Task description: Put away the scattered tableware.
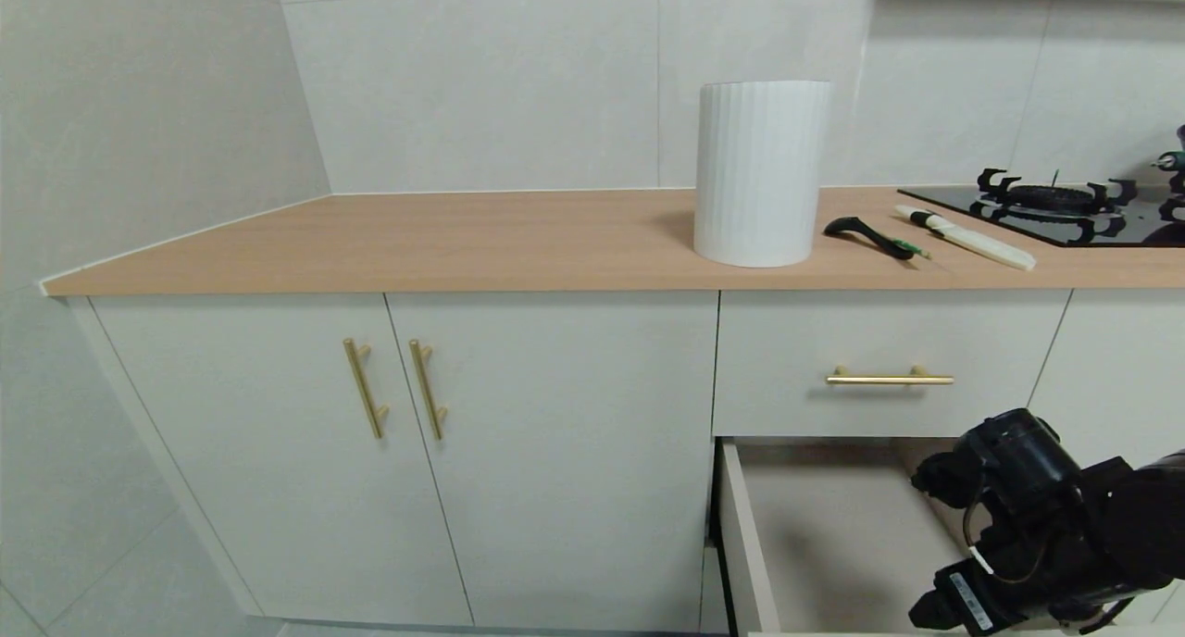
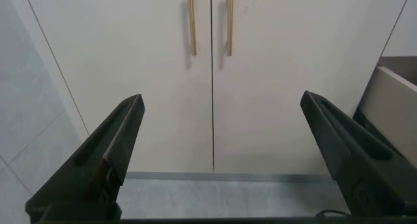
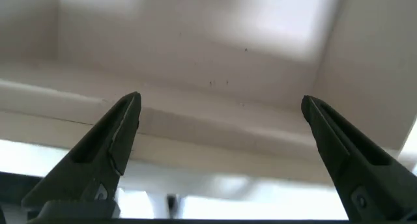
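On the wooden countertop (image 1: pixel 463 239) a black-handled peeler (image 1: pixel 870 236) and a white knife (image 1: pixel 967 238) lie to the right of a tall white ribbed container (image 1: pixel 761 172). Below them a drawer (image 1: pixel 833 535) stands pulled out, and nothing shows inside it. My right arm (image 1: pixel 1037 517) hangs low over the drawer's right side. My right gripper (image 3: pixel 220 100) is open with nothing between its fingers, facing the drawer's pale inner walls. My left gripper (image 2: pixel 221 99) is also open and holds nothing; it faces the lower cabinet doors (image 2: pixel 212 74).
A black gas hob (image 1: pixel 1055 206) sits at the counter's right end, just beyond the knife. A closed drawer with a gold handle (image 1: pixel 889 378) is above the open one. Double doors with gold handles (image 1: pixel 398 387) are to the left. Tiled walls close the left and back.
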Robot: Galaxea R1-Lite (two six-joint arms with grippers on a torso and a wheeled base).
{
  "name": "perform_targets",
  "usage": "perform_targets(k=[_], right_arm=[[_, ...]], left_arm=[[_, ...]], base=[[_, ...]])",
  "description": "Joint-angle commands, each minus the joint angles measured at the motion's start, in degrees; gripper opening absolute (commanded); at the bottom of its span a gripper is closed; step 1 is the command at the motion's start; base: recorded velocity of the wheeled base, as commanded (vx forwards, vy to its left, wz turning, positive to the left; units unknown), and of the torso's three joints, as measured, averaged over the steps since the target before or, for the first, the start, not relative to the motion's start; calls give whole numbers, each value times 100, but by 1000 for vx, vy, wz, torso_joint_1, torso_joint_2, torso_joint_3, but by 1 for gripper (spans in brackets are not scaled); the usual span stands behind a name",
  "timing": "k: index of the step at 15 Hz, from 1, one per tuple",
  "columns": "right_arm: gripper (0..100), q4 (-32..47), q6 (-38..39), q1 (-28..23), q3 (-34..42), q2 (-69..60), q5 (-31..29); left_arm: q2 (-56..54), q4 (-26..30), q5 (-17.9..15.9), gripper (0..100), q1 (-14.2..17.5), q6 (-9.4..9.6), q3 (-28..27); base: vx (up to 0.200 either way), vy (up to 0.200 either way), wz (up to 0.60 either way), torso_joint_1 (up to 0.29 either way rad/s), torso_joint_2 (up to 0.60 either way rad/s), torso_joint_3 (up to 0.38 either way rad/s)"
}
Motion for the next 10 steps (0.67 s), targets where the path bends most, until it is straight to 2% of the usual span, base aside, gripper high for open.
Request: perform_targets(k=[1, 2, 4, 10], right_arm=[[100, 165, -177, 63, 4, -261, -4], [100, 666, -476, 142, 13, -428, -4], [100, 1149, -511, 327, -40, -569, -4], [100, 1140, -203, 291, -295, -692, 119]], left_arm=[[-2, -1, -2, 100, 2, -1, 0], [-2, -1, -2, 100, 2, -1, 0], [-2, -1, -2, 100, 2, -1, 0], [-2, -1, -2, 100, 2, -1, 0]], base=[[0, 0, 0, 0, 0, 0], [0, 0, 0, 0, 0, 0], [0, 0, 0, 0, 0, 0], [0, 0, 0, 0, 0, 0]])
